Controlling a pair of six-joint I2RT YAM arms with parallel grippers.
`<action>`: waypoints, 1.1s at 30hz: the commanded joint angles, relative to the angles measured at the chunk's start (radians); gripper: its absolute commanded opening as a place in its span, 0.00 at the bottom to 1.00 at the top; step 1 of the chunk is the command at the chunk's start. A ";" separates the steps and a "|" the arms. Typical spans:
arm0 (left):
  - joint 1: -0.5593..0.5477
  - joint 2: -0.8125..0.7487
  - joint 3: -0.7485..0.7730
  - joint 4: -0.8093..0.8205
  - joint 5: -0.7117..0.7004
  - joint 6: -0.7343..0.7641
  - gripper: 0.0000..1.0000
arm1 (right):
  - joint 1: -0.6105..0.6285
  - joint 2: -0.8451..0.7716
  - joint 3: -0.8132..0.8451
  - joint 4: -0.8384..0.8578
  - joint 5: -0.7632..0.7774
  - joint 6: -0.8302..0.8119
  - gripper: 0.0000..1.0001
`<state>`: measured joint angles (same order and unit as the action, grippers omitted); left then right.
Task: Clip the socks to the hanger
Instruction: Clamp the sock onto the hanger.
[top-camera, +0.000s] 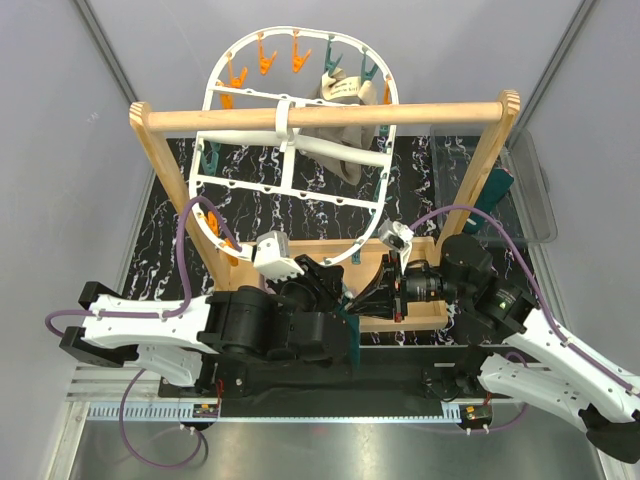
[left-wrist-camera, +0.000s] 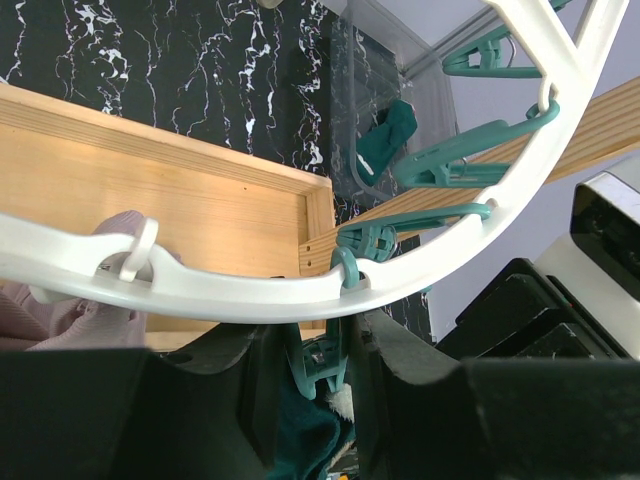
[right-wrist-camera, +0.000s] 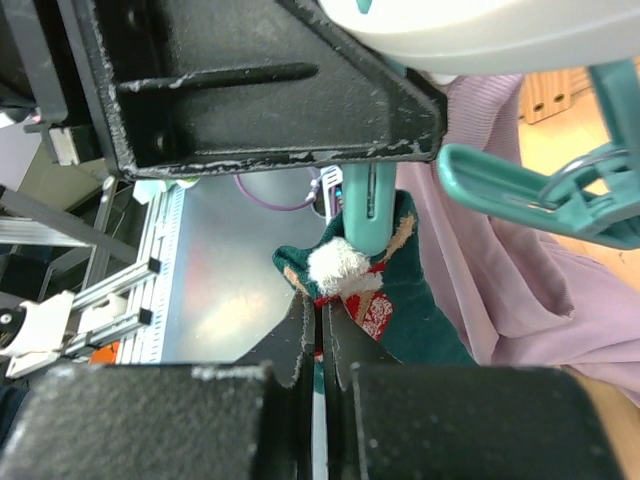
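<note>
1. At the bottom of the right wrist view, the right pincer is closed tight on the edge of a dark teal sock, with only fabric between its fingers. The sock carries a red-patterned band and a white fluffy bobble.
2. That sock looks light and limp, so it will likely fold or slide rather than hold a shape. I judge the best hold is on the thicker cuff edge, close to where the peg must bite, so that only a short flap is offered.
3. Just above, the left pincer is clamped on a teal clothespin, one finger on each flank. The peg dangles from the near rim of the hanger. I cannot tell whether its mouth is open.
4. In the top view both arms reach low and turn inward, and their wrists meet at lower centre under that rim.
5. A mauve-pink sock hangs just beside the teal one; its clip is not visible.
6. The hanger is stiff plastic hung from the wooden rail, so it may swing if pushed.
7. Farthest off, at upper right, another teal sock lies in a clear bin on the table.
</note>
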<state>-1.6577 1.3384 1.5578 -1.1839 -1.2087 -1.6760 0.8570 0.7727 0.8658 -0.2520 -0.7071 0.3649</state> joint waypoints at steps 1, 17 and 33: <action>0.001 -0.002 0.031 0.000 -0.017 -0.027 0.00 | 0.010 -0.003 0.055 0.040 0.044 0.008 0.00; 0.001 -0.011 0.021 0.012 -0.012 -0.022 0.00 | 0.017 0.057 0.094 0.082 0.001 -0.004 0.00; 0.001 -0.019 0.016 0.023 -0.015 -0.016 0.00 | 0.017 0.071 0.118 0.005 0.021 -0.035 0.00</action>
<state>-1.6577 1.3380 1.5578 -1.1828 -1.2087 -1.6752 0.8654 0.8574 0.9562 -0.2344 -0.7063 0.3573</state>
